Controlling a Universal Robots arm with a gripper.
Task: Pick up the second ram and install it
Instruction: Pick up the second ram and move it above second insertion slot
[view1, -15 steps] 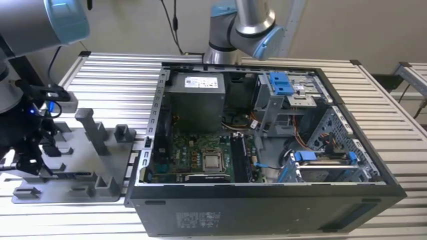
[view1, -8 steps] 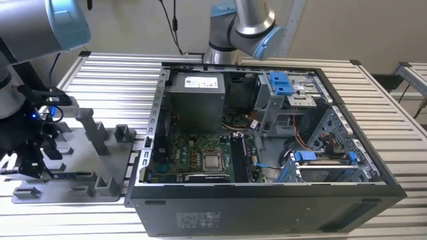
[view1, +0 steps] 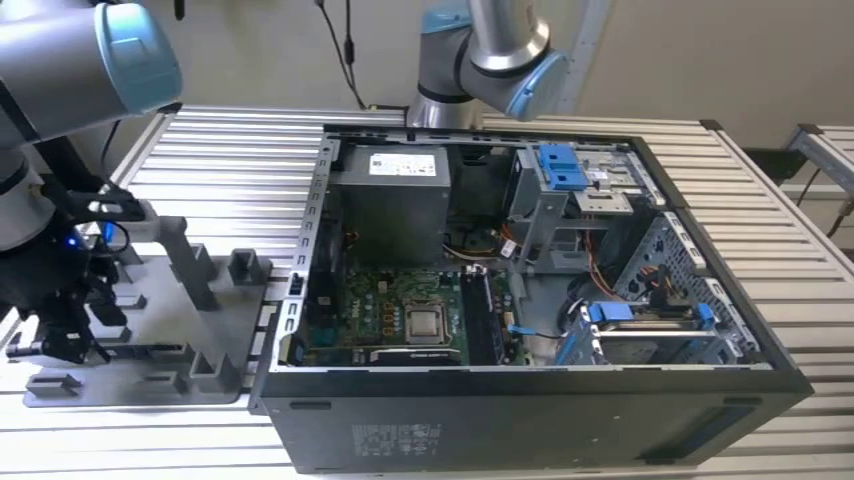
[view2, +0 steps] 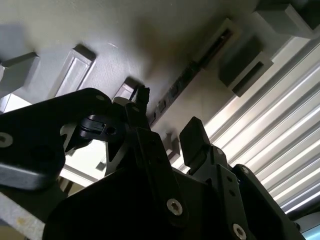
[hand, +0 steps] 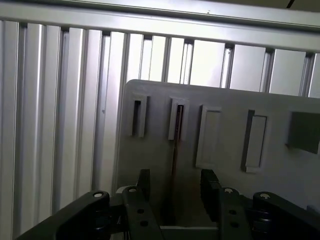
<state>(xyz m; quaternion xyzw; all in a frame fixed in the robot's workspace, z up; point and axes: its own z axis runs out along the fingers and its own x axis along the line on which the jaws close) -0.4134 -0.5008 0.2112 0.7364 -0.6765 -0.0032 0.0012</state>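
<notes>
Pickup is not yet completed: the second ram (hand: 176, 135) is seen standing on edge in a slot of the grey holder tray (hand: 225, 100), and the gripper (hand: 176, 181) is positioned over it with the fingers (hand: 144, 181) held apart, one to each side, not clamped. Installation is judged wholly outstanding. The open computer case (view1: 534, 250) is set just beside the tray on the slatted tabletop (view1: 227, 150); the tray's upright posts (view1: 180, 250) are found near the gripper.
</notes>
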